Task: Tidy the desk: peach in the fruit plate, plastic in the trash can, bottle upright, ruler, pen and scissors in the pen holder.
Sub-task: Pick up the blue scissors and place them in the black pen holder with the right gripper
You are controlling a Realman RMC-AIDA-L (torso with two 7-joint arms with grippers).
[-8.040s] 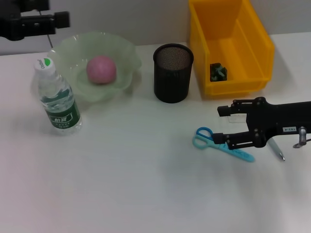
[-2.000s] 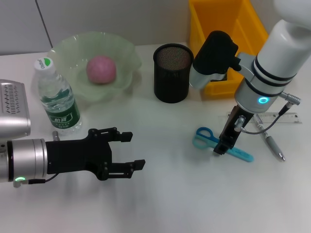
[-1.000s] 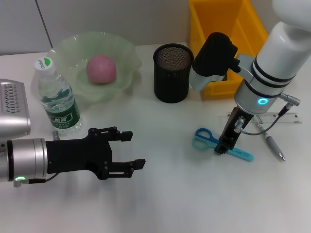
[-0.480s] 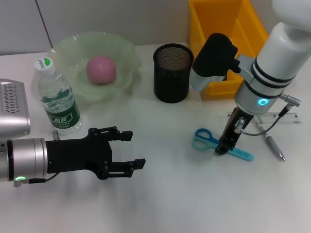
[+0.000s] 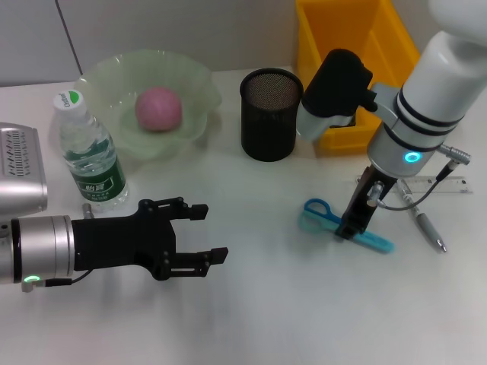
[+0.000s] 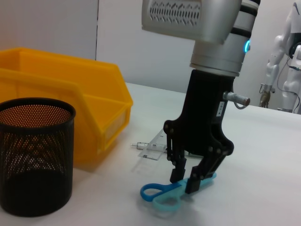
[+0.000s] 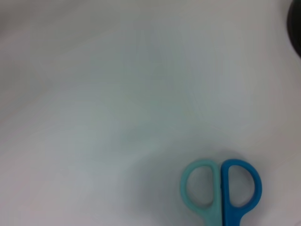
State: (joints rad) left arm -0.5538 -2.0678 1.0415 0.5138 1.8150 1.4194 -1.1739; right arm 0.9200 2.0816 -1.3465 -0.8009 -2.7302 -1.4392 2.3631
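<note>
The blue and teal scissors lie on the white desk, right of centre. My right gripper points straight down and is shut on their blades near the pivot. The left wrist view shows its fingers clamping the scissors, with the handles tipped slightly off the desk. The handles also show in the right wrist view. The black mesh pen holder stands behind. A clear ruler and a pen lie to the right. The peach sits in the green plate. The bottle stands upright. My left gripper is open and empty at the front left.
A yellow bin stands behind my right arm; its contents are hidden by the arm. The pen holder and bin also show in the left wrist view.
My right gripper came down from the side onto the scissors and closed. In the last half second the scissors shifted slightly left and their handles rose. My left arm came into view and stays still.
</note>
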